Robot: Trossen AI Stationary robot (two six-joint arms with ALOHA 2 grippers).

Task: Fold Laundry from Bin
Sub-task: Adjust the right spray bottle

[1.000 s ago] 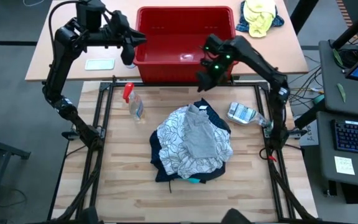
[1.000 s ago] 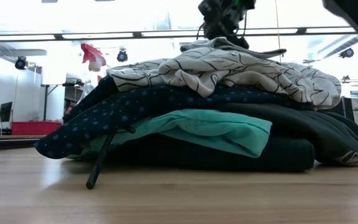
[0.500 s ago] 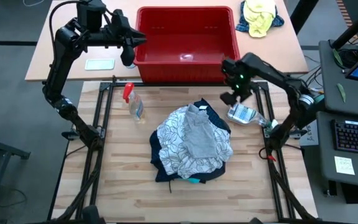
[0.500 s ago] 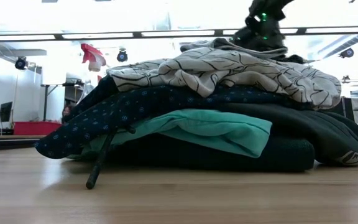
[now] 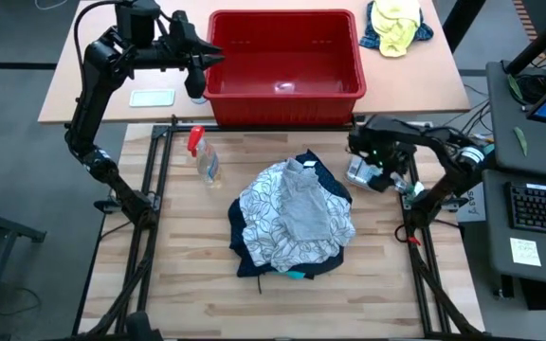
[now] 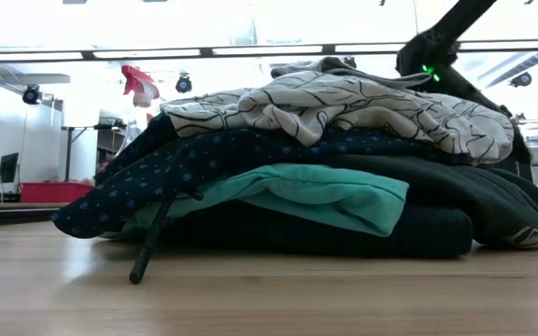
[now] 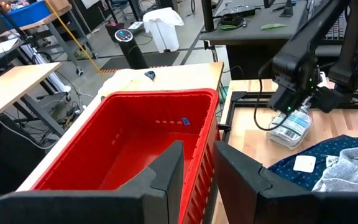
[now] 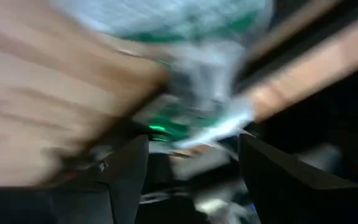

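high view: the left arm rises from its base at the table's left edge, bends at the elbow and reaches level toward the bin, its left gripper hanging just beside the bin's left wall. left wrist view: this gripper's two dark fingers stand a narrow gap apart, pinching nothing, above the bin's rim. the right arm folds low over the table's right side; the right gripper hovers over a clear plastic bottle lying beside the laundry. right wrist view: its fingers are spread, with the blurred bottle between and beyond them; contact cannot be told.

counts: one red bin, with no garment visible inside, on the tan table behind the wooden table. one laundry heap at the middle of the wooden table; the low view shows about five layers, from top: light patterned cloth, navy dotted, dark grey, turquoise, black at the bottom. one spray bottle with red top left of the heap. one yellow-and-blue bundle right of the bin.
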